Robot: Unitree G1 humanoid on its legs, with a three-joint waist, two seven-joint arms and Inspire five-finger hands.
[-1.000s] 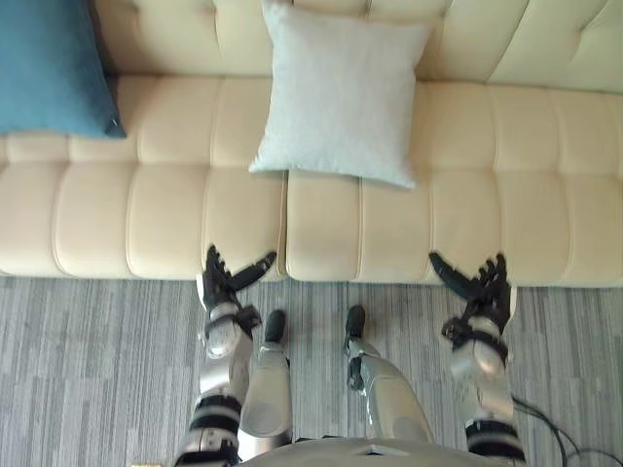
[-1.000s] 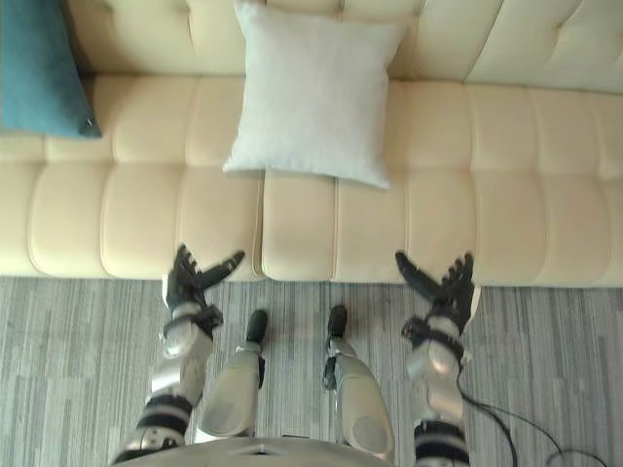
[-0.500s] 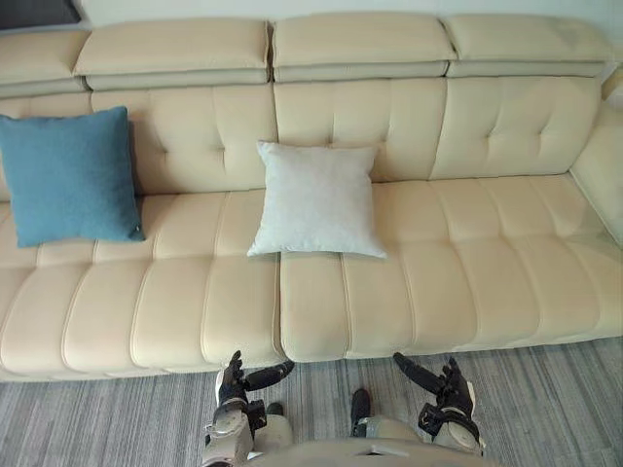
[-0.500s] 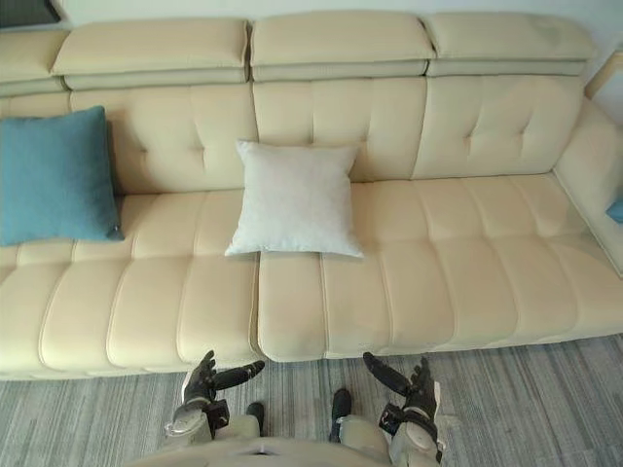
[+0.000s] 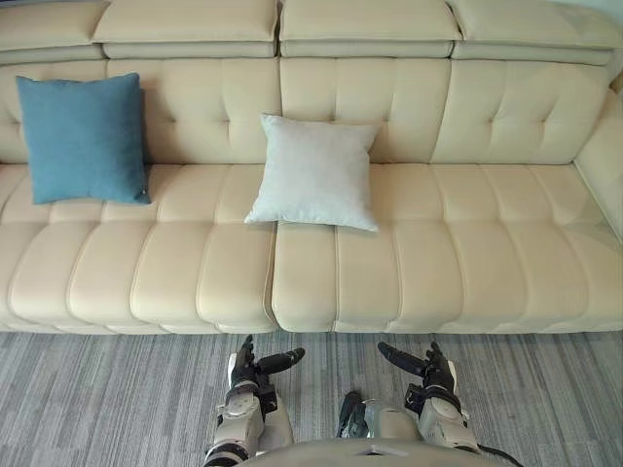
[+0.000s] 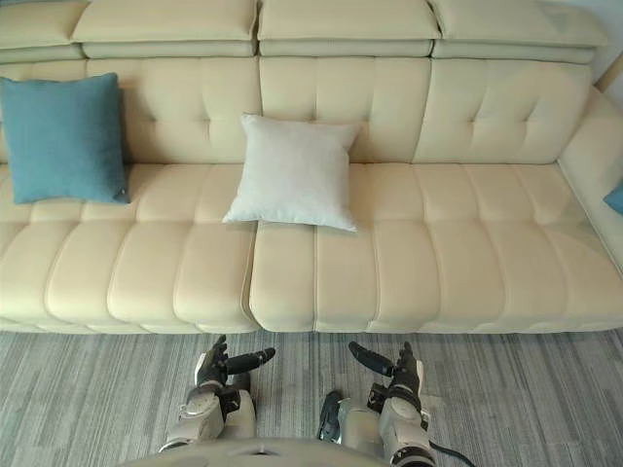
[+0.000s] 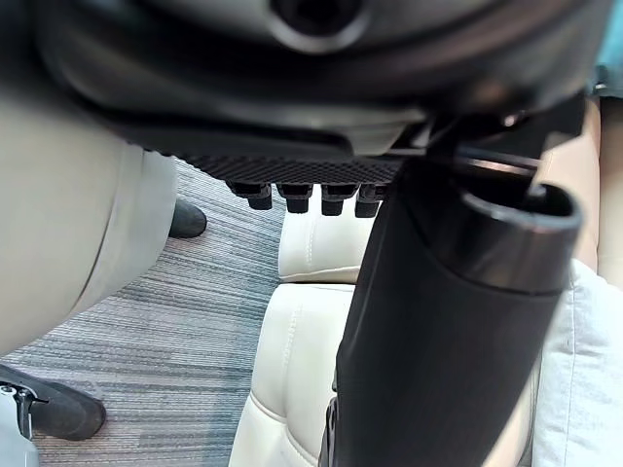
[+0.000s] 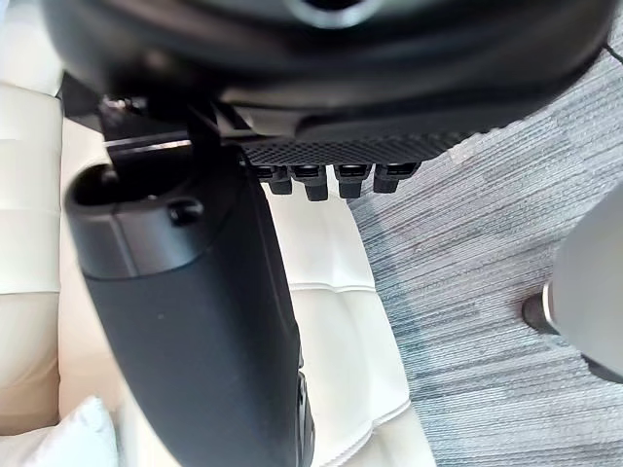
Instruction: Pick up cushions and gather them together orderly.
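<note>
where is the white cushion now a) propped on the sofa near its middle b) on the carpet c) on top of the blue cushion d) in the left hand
a: the white cushion leans against the sofa back near the middle, apart from the blue cushion at the left.

Teal cushion (image 5: 83, 136), white cushion (image 5: 316, 172) (pale, plain), cream sofa (image 5: 467, 253), grey-striped carpet (image 5: 107, 399).

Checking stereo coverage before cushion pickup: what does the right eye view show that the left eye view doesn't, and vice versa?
Right eye view: a blue patch at the sofa's far right end, possibly another cushion. Left eye view: sofa backrest past the blue cushion's left edge. Both: blue cushion, white cushion mid-sofa, the beige sofa, and left hand and right hand open in front of it over the carpet.
</note>
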